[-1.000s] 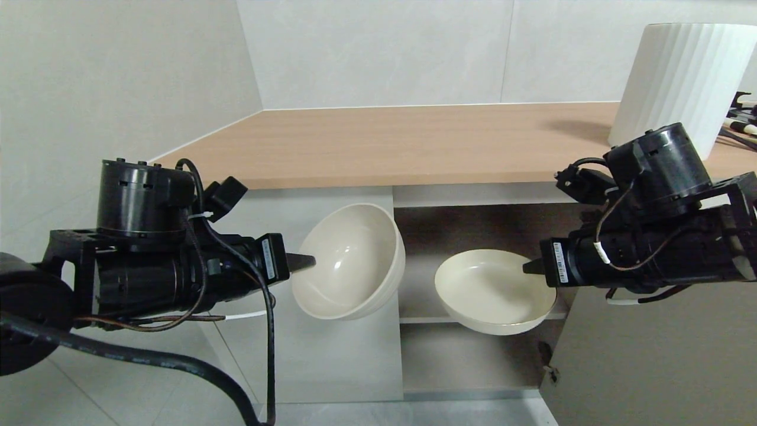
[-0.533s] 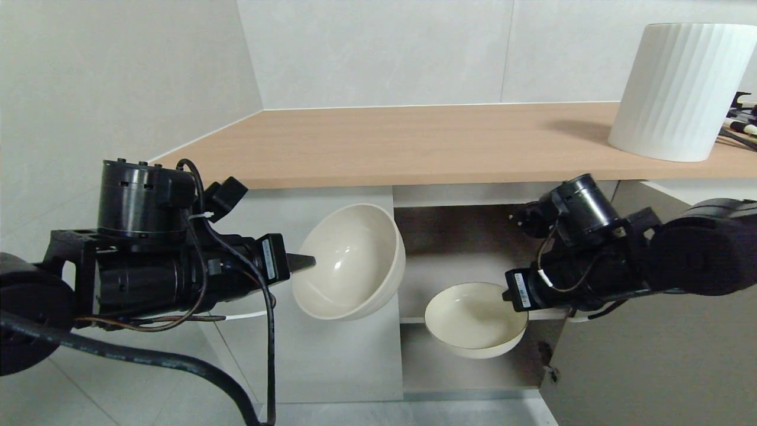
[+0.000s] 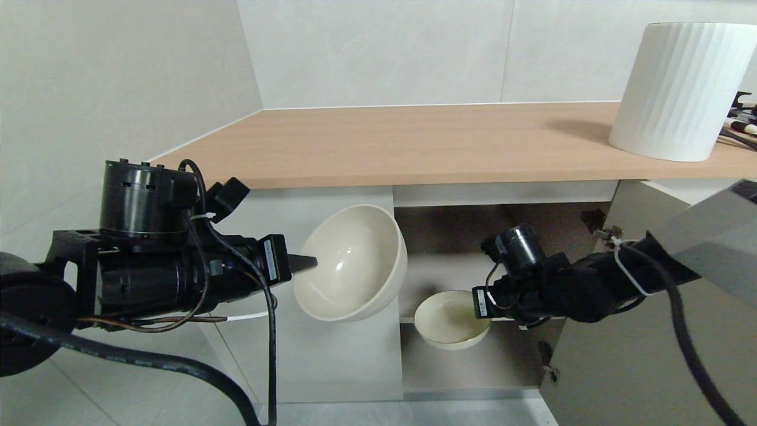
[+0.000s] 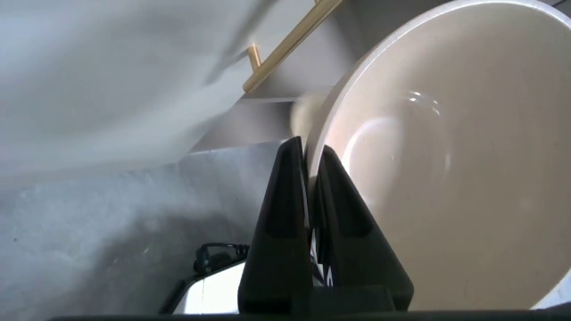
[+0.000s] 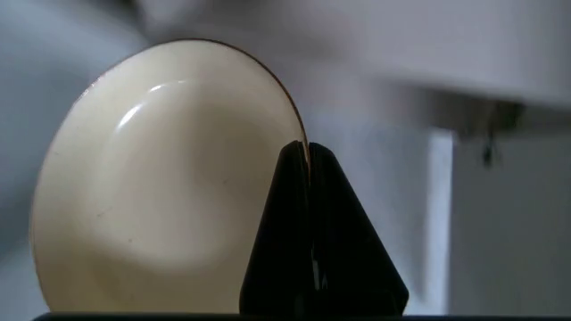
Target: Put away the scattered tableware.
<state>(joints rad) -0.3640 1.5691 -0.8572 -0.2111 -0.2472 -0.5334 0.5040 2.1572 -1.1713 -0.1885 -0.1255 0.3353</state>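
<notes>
Left gripper (image 3: pixel 304 260) (image 4: pixel 308 156): my fingers are pinched nearly together on the rim of the large cream ceramic bowl (image 3: pixel 355 266) (image 4: pixel 446 160), one finger inside the wall, one outside. The bowl is tipped on its side, rim plane close to upright, its mouth turned toward my left arm. It hangs in the air in front of the closed grey cabinet panel (image 3: pixel 331 355), just below the edge of the wooden countertop (image 3: pixel 414 142).

Right gripper (image 3: pixel 480 303) (image 5: pixel 308 153): fingers likewise drawn tight on the rim of the small cream shallow bowl (image 3: pixel 449 319) (image 5: pixel 169 169), gripping at the edge nearest my right arm. This bowl sits nearly level, mouth up and leaning slightly outward. It is in the mouth of the open cabinet, at the height of the inner shelf's front edge (image 3: pixel 414 320); I cannot tell whether it touches the shelf.

The grey cabinet door (image 3: pixel 621 367) stands swung open beside my right arm. A white ribbed cylindrical container (image 3: pixel 680 89) stands on the countertop's far right.
</notes>
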